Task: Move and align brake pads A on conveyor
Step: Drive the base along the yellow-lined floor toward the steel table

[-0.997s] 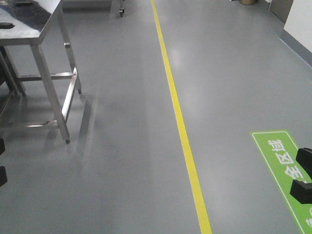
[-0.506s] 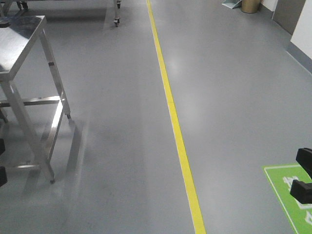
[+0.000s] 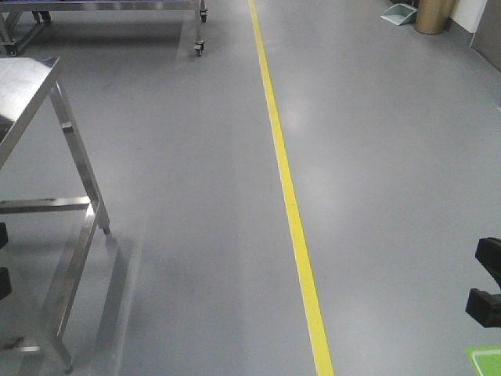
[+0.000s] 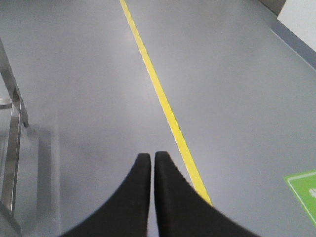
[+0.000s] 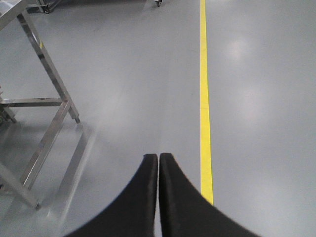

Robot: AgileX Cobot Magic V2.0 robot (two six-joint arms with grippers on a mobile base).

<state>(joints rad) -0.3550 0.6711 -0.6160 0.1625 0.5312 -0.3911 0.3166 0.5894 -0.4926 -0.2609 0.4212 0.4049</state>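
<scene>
**Exterior front-facing view: base rolling on, pads and belt not in sight**

Exterior front-facing view shows mostly grey floor [image 3: 391,157], split by a yellow line [image 3: 290,196] running away from the robot. Over the last second everything on that floor has slid down the frame. The green floor marking [image 3: 485,359] was large at the lower right and is now only a sliver at the bottom edge. The steel worktop [image 3: 19,90] has slid toward the lower left, and only its far corner and legs show. A wheeled frame [image 3: 117,6] and a bin [image 3: 433,16] have come into sight at the far end. I judge that the base is driving forward along the line and that the arms are doing no handling.

The left gripper [image 4: 151,157] hangs over bare floor just left of the line. Its jaws are drawn together with only a hairline gap, and they hold nothing. The right gripper [image 5: 158,158] is the same, jaws pressed narrow and empty, with the worktop's legs off to its left.

Neither the brake pads A nor the conveyor appears in any current view, so where they are cannot be told. The task looks to be in transit, with no pad moved or aligned as far as these views show. The robot probably has to reach the belt and stop beside it before the jaws can open.
</scene>
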